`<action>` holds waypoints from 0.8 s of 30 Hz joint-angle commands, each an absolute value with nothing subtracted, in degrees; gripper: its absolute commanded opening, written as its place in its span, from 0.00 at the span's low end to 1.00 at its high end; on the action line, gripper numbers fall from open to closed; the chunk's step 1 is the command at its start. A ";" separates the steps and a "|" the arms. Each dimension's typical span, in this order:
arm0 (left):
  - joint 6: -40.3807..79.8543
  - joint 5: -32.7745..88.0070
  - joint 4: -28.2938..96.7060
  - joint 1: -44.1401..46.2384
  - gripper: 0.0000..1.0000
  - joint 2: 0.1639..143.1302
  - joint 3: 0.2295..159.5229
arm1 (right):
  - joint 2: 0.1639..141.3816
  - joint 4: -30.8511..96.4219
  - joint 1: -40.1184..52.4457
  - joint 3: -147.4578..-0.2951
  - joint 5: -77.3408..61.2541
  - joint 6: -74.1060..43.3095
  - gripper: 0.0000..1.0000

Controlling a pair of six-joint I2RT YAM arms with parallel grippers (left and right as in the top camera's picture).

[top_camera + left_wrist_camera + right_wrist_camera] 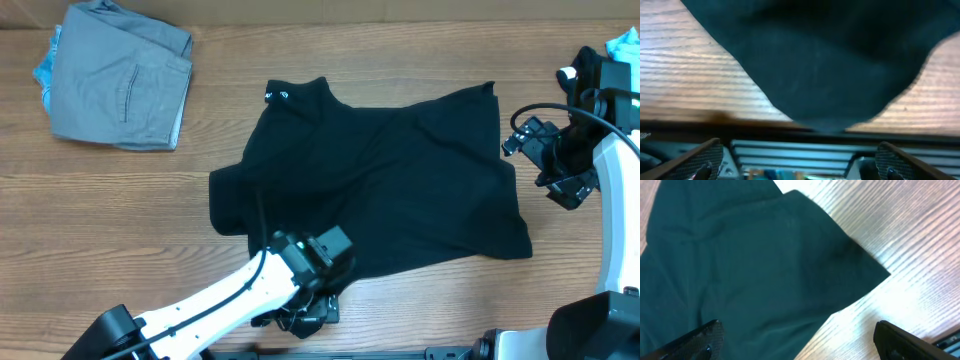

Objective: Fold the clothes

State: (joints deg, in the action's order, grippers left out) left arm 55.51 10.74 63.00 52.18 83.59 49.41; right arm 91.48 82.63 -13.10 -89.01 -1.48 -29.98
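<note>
A black T-shirt [380, 180] lies spread out and rumpled in the middle of the wooden table, with small white marks [276, 96] near its collar at the back left. My left gripper [305, 316] is at the table's front edge, just below the shirt's near hem. In the left wrist view its fingers [800, 167] are wide open and empty, with the shirt [830, 60] ahead of them. My right gripper [562, 186] hovers just right of the shirt's right side. In the right wrist view it [800, 342] is open and empty over a shirt corner [740, 265].
Folded grey trousers [122, 75] lie at the back left on a light blue cloth [44, 68]. Another light blue cloth [624, 44] shows at the back right corner. The table's front edge [740, 122] runs close under my left gripper.
</note>
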 commanded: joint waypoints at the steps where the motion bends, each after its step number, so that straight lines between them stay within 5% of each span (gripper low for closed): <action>1: 53.23 18.22 57.19 49.65 1.00 83.53 44.69 | 91.26 81.69 -13.21 -88.82 -1.19 -30.00 1.00; 15: 52.69 15.94 50.65 42.61 0.98 83.53 35.68 | 91.29 81.23 -13.21 -88.82 -1.15 -29.98 1.00; 24: 52.62 16.12 44.82 42.61 0.65 83.55 32.60 | 91.29 79.33 -13.19 -84.25 -1.19 -30.02 1.00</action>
